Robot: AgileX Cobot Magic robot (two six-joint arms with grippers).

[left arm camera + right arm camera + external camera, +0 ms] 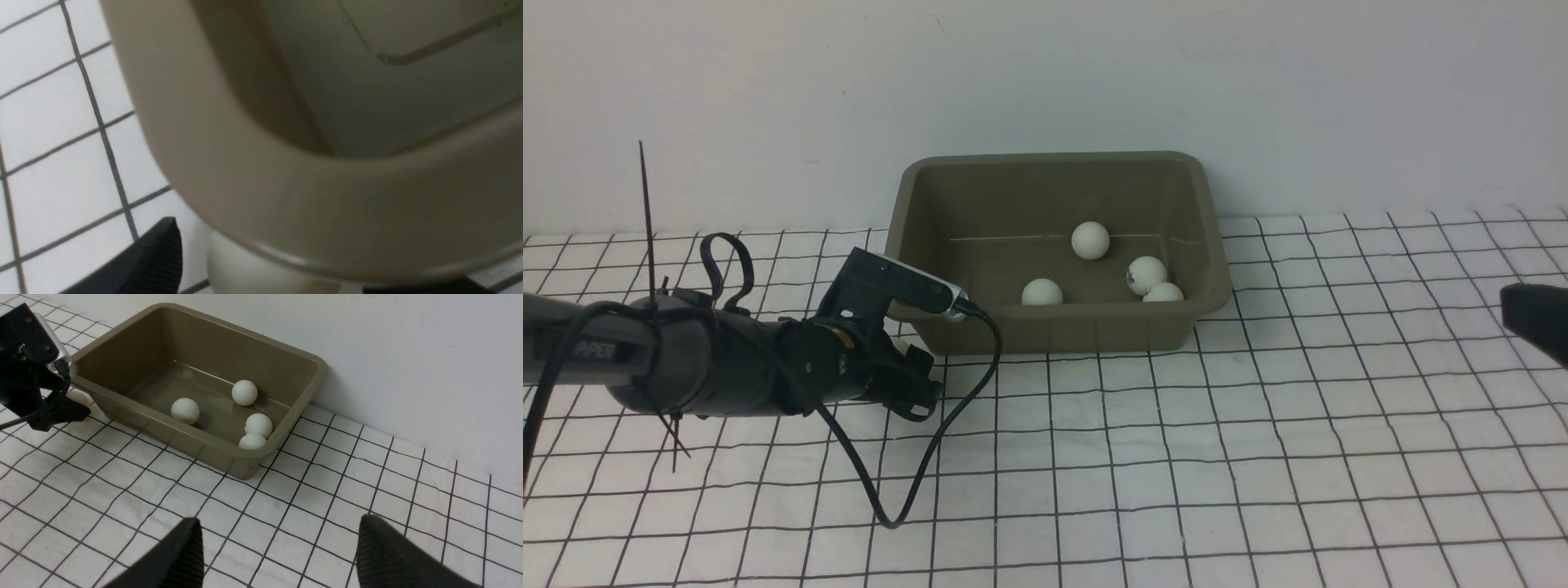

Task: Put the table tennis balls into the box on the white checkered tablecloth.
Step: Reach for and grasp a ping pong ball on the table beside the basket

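Left wrist view shows the one stray table tennis ball (253, 267) under the box (327, 196) rim's near-left corner, between the open left gripper (916, 382) jaws; being light, smooth and thin-shelled, it likely wants a gentle squeeze across its middle.

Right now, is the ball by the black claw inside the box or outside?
Outside. The ball sits on the tablecloth beside the box's outer wall, by the open left gripper; four other balls lie inside.
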